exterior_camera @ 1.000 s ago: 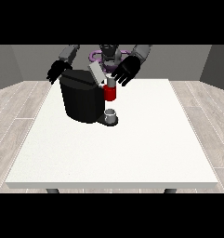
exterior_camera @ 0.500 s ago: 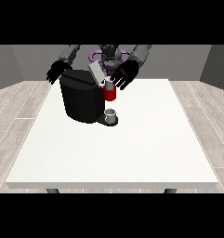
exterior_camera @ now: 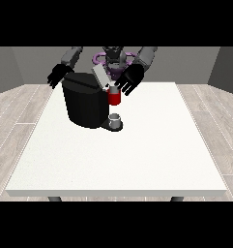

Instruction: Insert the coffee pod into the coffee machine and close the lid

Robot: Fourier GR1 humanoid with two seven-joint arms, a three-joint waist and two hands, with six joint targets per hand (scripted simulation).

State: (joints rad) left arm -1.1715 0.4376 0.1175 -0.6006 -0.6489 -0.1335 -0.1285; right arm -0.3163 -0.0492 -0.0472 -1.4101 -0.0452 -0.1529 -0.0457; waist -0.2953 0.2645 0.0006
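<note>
Hand at view's right (exterior_camera: 128,80) splayed beside boxy black coffee machine (exterior_camera: 85,100).

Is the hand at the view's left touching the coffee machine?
Cannot tell. In the front view that hand overlaps the coffee machine's top left edge; neither contact nor gap shows.

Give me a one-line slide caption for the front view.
Hand at the view's right hovers by the coffee machine with its lid raised.

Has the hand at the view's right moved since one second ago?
Yes. The hand at the view's right has sunk slightly, toward the red pod holder of the coffee machine.
</note>
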